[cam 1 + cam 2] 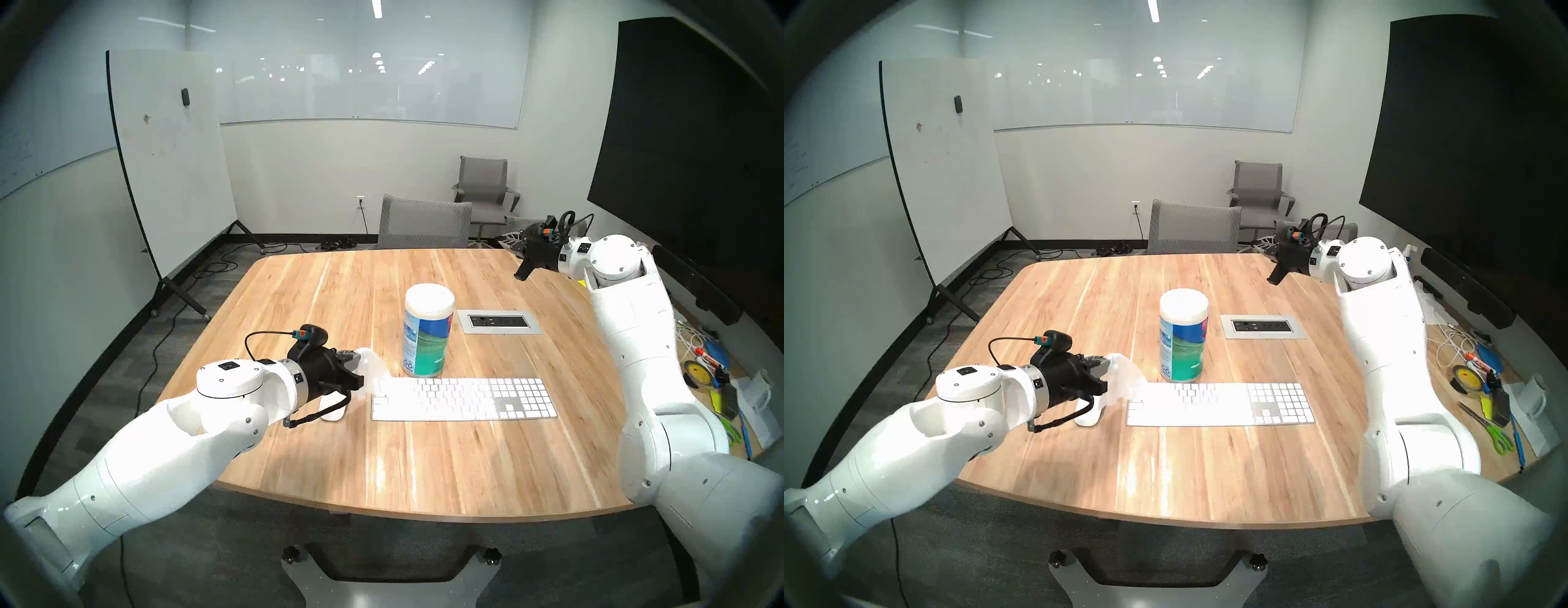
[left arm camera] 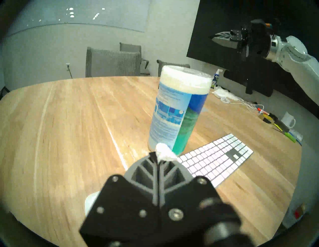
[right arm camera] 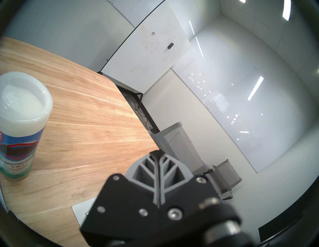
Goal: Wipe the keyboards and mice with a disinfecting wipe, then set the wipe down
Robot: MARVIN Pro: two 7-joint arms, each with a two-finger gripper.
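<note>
My left gripper [image 1: 358, 369] is shut on the disinfecting wipe [image 1: 375, 373], a thin white sheet that hangs from its tips over the left end of the keyboard [image 1: 464, 399]. In the left wrist view the wipe [image 2: 164, 152] bunches at the closed fingertips [image 2: 155, 156], with the keyboard [image 2: 215, 158] to the right. The white mouse [image 1: 333, 414] lies on the table just under this gripper, partly hidden by it. My right gripper [image 1: 522, 271] hovers shut and empty over the table's far right corner; its closed tips [image 3: 158, 153] hold nothing.
A tall blue-green wipe canister [image 1: 426, 331] with a white lid stands just behind the keyboard. A grey power outlet panel [image 1: 498, 321] is set into the table behind it. Scissors, tape, cables and a mug clutter the right edge [image 1: 1479, 382]. A grey chair [image 1: 424, 223] stands at the far side.
</note>
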